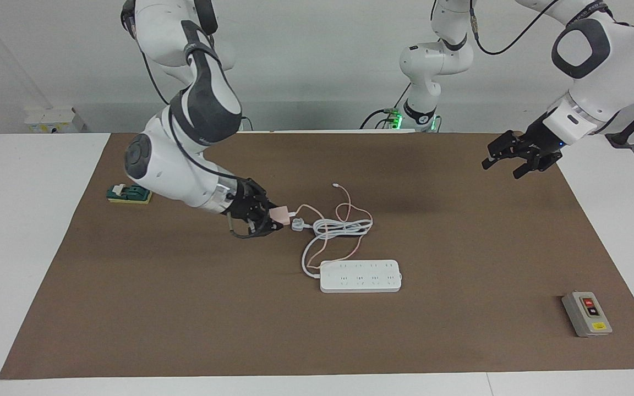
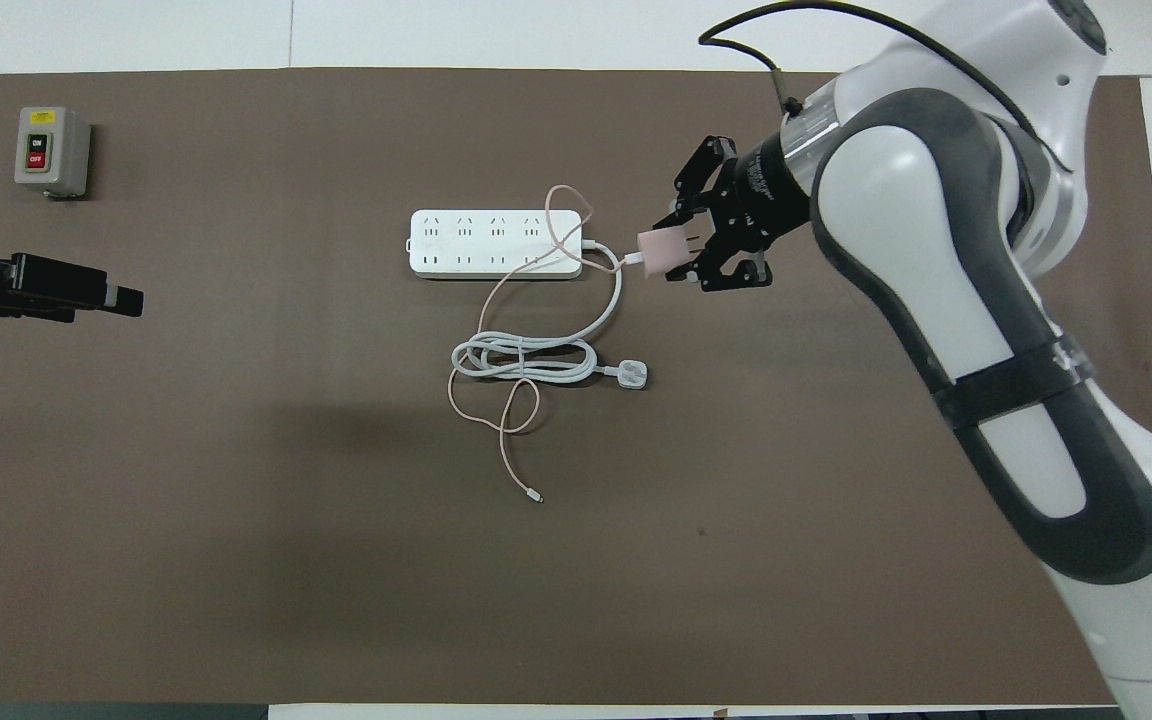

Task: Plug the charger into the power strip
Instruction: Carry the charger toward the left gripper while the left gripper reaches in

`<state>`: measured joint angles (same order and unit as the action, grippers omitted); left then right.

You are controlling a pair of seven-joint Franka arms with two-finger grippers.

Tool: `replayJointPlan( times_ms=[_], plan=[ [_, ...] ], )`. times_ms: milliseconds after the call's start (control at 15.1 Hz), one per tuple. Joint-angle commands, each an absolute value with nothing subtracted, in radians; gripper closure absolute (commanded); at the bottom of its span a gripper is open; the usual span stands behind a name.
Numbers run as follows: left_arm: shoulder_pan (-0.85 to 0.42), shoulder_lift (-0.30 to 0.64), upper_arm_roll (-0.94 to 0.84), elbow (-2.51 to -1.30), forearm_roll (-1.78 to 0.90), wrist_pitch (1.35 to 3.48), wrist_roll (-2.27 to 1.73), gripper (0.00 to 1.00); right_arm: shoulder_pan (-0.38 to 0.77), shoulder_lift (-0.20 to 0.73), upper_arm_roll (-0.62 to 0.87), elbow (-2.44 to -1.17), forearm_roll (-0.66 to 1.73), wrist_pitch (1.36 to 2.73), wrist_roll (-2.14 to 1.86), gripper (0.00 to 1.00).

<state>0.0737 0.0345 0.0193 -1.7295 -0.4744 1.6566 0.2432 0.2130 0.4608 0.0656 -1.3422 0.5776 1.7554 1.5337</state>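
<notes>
Charger [image 2: 663, 252]: small pale pink cube, thin cable

Two high opposed views, shared table [image 1: 47, 264]

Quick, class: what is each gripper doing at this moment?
Right gripper: closed on the charger, raised over the mat beside the power strip.
Left gripper: open, holding nothing, waiting over the mat's edge.

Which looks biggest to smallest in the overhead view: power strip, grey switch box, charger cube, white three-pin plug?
1. power strip
2. grey switch box
3. charger, though it is held up by the right end effector, so nearness to the camera may enlarge it
4. white three-pin plug
</notes>
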Motion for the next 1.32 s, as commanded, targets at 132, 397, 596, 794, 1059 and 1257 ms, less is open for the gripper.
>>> replayJointPlan(
  times_ms=[132,397,596,794,1059,1257],
  plan=[
    [0.106,0.014,0.014,-1.865,-0.774,1.710,0.261,0.00,0.331,0.466,0.063,-1.312,0.592,1.857,1.678,1.00],
    [0.118,-0.001,0.012,-2.001,-1.053,1.687,0.276,0.00,0.417,0.466,0.061,-1.312,0.591,1.943,1.791,1.00],
    [0.104,0.005,0.011,-2.060,-1.237,1.681,0.322,0.00,0.468,0.468,0.061,-1.312,0.580,2.009,1.842,1.00],
    [0.081,0.018,0.005,-2.104,-1.328,1.652,0.487,0.00,0.521,0.469,0.054,-1.312,0.574,2.062,1.914,1.00],
    [0.037,0.032,0.005,-2.175,-1.442,1.641,0.538,0.00,0.546,0.471,0.055,-1.313,0.548,2.072,1.948,1.00],
    [0.028,0.075,0.005,-2.189,-1.535,1.589,0.545,0.00,0.568,0.471,0.054,-1.313,0.526,2.089,1.971,1.00]
  ],
)
